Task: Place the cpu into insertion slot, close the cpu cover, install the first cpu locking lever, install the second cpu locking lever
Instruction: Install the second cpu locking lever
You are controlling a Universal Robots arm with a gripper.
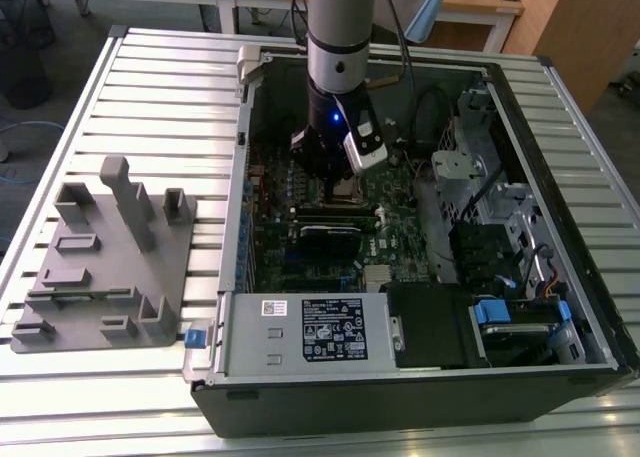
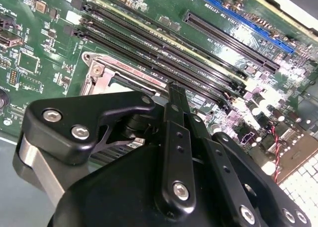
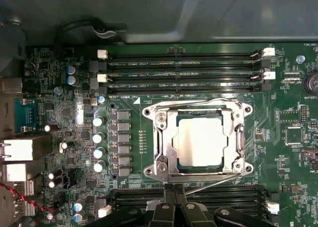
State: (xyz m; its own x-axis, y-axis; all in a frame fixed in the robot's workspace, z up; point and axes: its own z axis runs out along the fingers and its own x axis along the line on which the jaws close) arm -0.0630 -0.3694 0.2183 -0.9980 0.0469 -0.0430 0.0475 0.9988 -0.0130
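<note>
The cpu [image 3: 202, 141] lies flat inside the insertion slot [image 3: 160, 118] on the green board. The cpu cover [image 3: 171, 152] is folded down around it, so the shiny top shows through the hole. My gripper [image 3: 174, 189] hangs just beside the slot, its two fingers pressed together with nothing between them. The board sits in an open computer case [image 1: 300, 329]. The case rests on a ribbed metal table [image 1: 170, 87], near a grey holder block [image 1: 105, 252].

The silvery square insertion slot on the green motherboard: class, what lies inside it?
The pale square metal-topped cpu sits inside, framed by the thin silvery cpu cover. The socket floor beneath is covered.
</note>
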